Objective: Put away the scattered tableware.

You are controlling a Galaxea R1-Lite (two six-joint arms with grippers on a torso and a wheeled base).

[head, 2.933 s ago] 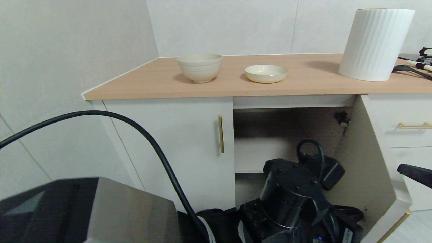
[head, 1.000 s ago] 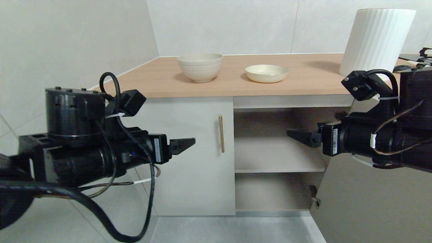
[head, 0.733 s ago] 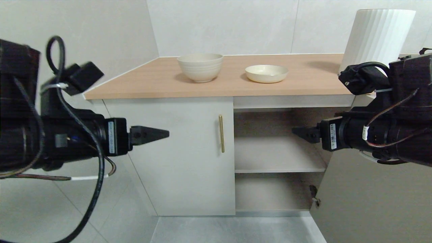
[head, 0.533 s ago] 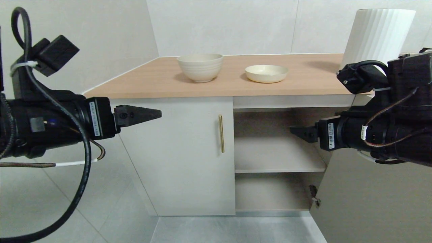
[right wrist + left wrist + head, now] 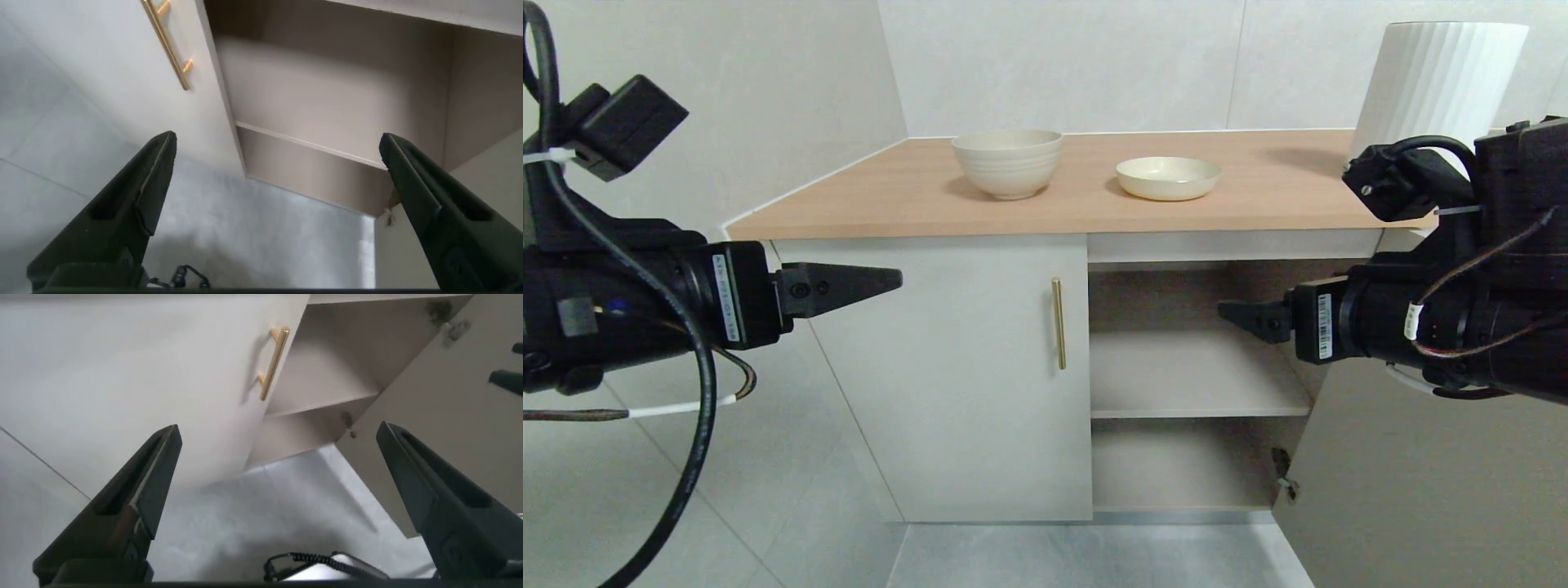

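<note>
1. Nearest, on the left: left hand (image 5: 882, 280), fingers spread wide and empty, held level, aimed toward the closed cabinet door (image 5: 947, 392), lower than the table edge.
2. On the right: right hand (image 5: 1235, 313), likewise spread wide and empty, held level before the open cabinet compartment, above its shelf (image 5: 1188, 380).
3. Below: grey tiled floor (image 5: 1086, 555); open door (image 5: 1405, 490) swung out at the right; brass handle (image 5: 1058, 323) upright on the closed door.
4. Farther: wooden table (image 5: 890, 204) atop the cabinet, set into a corner of pale tiled wall (image 5: 1062, 57).
5. On the table: ribbed bowl (image 5: 1007, 163) and shallow dish (image 5: 1168, 177), both upright with mouths up, round with no long axis, side by side yet apart, bowl on the left.
6. Bowl higher than and beyond the left hand, off to its right, well apart; dish higher than and beyond the right hand, slightly to its left, well apart.
7. Far right on the table: tall white ribbed container (image 5: 1437, 90), upright.
</note>
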